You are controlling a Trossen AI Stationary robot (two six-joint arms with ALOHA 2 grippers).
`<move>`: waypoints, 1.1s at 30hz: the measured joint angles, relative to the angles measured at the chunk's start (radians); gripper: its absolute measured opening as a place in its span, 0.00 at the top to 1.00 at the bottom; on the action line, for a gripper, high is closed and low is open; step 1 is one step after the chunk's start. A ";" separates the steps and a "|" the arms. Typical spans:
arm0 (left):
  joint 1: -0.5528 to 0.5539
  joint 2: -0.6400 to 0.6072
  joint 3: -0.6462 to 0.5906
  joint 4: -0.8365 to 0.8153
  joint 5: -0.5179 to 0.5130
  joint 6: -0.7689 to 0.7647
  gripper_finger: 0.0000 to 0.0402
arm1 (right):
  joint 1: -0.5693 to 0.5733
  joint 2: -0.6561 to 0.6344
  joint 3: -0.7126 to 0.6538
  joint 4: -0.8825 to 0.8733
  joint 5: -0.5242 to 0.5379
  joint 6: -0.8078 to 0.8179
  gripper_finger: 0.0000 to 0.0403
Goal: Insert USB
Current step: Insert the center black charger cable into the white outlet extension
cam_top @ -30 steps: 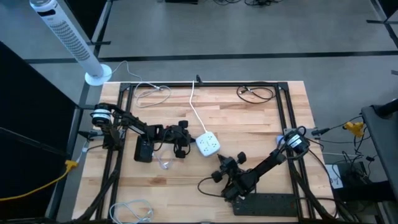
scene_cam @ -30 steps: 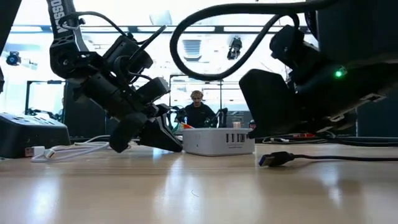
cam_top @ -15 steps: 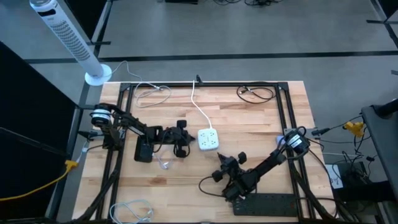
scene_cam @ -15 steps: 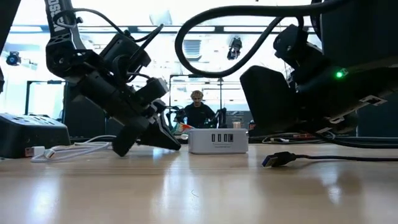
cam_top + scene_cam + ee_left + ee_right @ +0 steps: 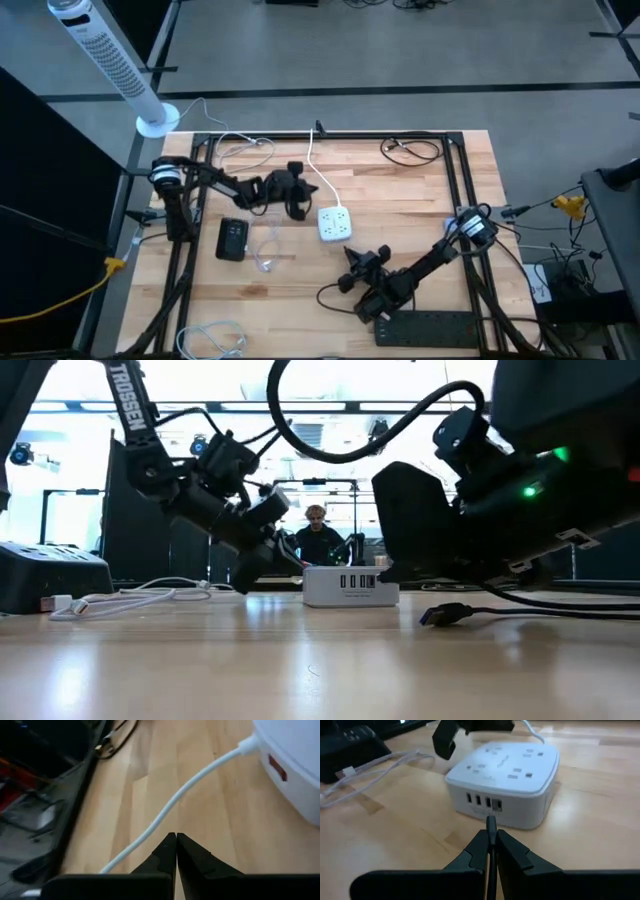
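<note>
The white power strip [image 5: 334,224] is seen mid-table, its 4 USB ports [image 5: 482,801] turned toward the right gripper [image 5: 491,841]. That gripper is pinched shut on nothing, held just short of the ports. The left gripper [image 5: 176,851] is closed on nothing, raised just beside the strip's white cord [image 5: 186,792] on its far-left side.

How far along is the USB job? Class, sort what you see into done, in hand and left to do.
Done: nothing yet; the right hand is shut but empty, and points at the ports of the white hub.
In hand: nothing; the plug lies on the table.
Left: picking up the plug, bringing it to the ports and pushing it in.
The left hand is shut and empty beside the hub's cord.
</note>
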 joint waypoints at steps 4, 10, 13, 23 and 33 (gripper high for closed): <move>0.032 0.032 0.013 -0.002 0.164 -0.005 1.00 | -0.016 0.000 0.000 0.005 0.016 0.018 0.97; 0.035 0.118 0.057 0.007 0.214 -0.025 1.00 | -0.034 0.000 0.000 0.058 0.023 -0.017 0.97; 0.036 0.155 0.077 0.013 0.228 -0.041 1.00 | -0.034 0.000 0.011 0.057 0.024 -0.020 0.97; 0.036 0.157 0.084 0.008 0.234 -0.049 1.00 | -0.039 0.029 0.036 0.048 -0.006 0.009 0.97; 0.036 0.157 0.072 -0.013 0.229 -0.069 1.00 | -0.019 0.090 0.140 -0.119 0.063 0.058 0.97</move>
